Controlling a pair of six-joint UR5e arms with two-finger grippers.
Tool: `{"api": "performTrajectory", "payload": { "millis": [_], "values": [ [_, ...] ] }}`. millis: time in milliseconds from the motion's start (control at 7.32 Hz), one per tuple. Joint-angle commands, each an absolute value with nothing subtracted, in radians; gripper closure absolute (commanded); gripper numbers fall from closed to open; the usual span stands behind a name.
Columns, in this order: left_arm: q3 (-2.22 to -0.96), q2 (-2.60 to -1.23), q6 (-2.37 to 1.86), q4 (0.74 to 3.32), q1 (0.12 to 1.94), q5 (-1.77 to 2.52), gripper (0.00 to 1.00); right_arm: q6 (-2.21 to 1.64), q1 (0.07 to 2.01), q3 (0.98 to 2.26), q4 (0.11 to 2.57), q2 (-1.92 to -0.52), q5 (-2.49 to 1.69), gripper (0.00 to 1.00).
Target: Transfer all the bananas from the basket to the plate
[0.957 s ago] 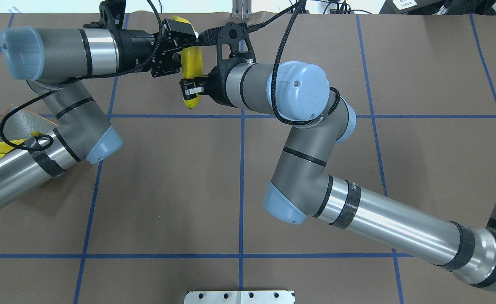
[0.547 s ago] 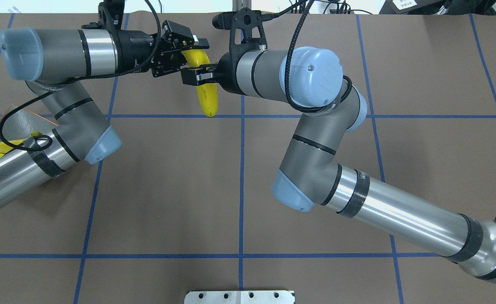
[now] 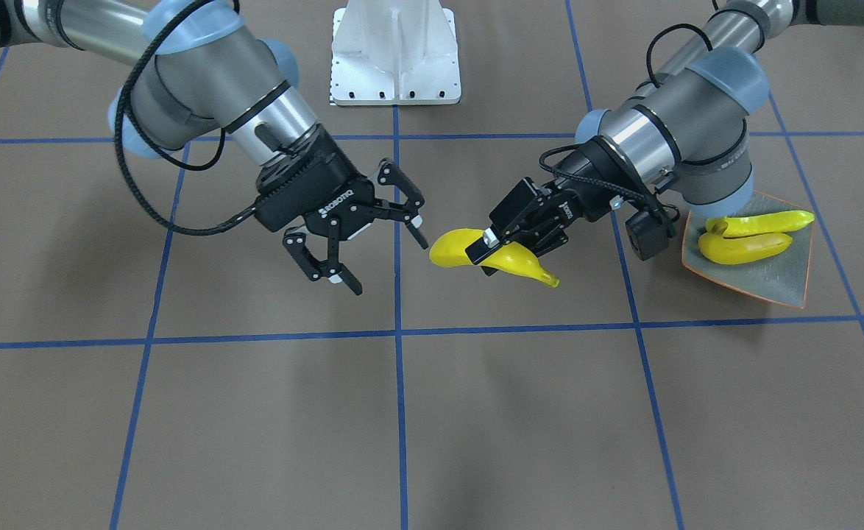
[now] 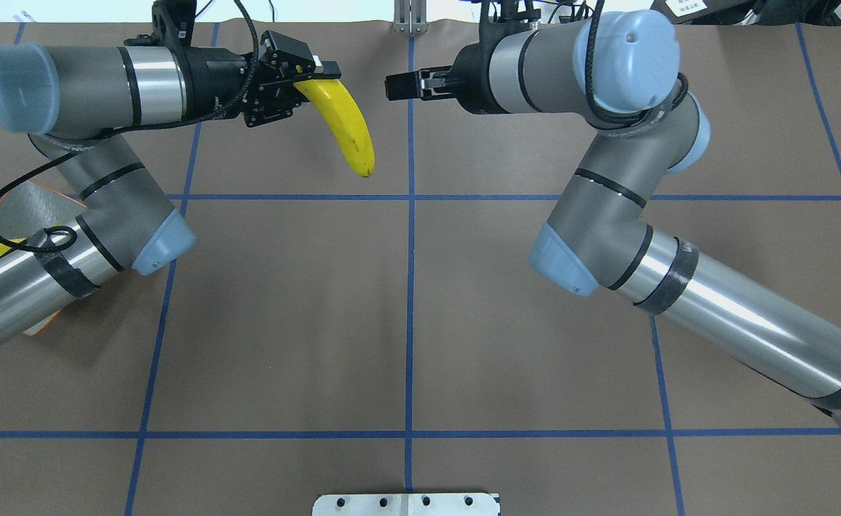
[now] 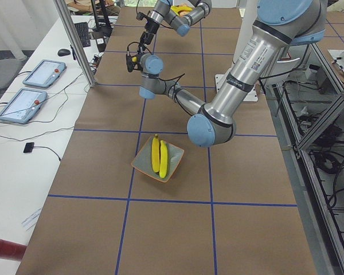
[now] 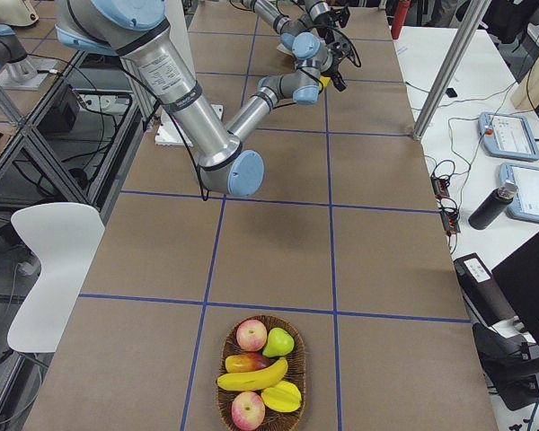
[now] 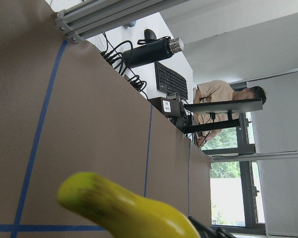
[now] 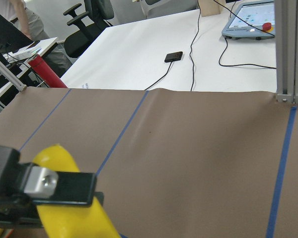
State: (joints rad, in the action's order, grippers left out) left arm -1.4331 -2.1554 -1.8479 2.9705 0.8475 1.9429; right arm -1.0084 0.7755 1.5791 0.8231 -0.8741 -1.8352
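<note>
Two bananas (image 3: 745, 246) are laid on the plate (image 3: 778, 283); a third banana (image 3: 524, 263) is clamped in the left tool (image 3: 487, 249); the right tool (image 3: 380, 254) is spread empty. A fourth banana (image 6: 251, 377) is apparently left in the basket (image 6: 221, 395).

The right end effector (image 3: 384, 258) has let go of the banana (image 4: 349, 129) and pulled away toward the robot's right, its jaws now spread wide; the banana, gripped by both a second ago, hangs from the left end effector (image 4: 318, 74) alone; the left arm has drawn slightly back to its own side
</note>
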Motion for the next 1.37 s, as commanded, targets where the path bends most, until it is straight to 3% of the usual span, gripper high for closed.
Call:
{"api": "performTrajectory", "payload": {
  "millis": [0,547,1230],
  "values": [
    [-1.446,-2.093,-1.845,2.991,0.894,1.954,1.0,-0.996,0.933,1.58,0.839,-0.928,-2.028,0.0],
    [-1.479,-1.887,-1.613,2.981,1.127,2.271,1.0,-0.705,1.147,1.578,1.04,-1.038,-2.203,0.0],
    [-1.489,-1.672,-1.3,2.948,1.235,2.183,1.0,-0.359,1.287,1.572,1.138,-1.158,-2.263,0.0]
  ]
}}
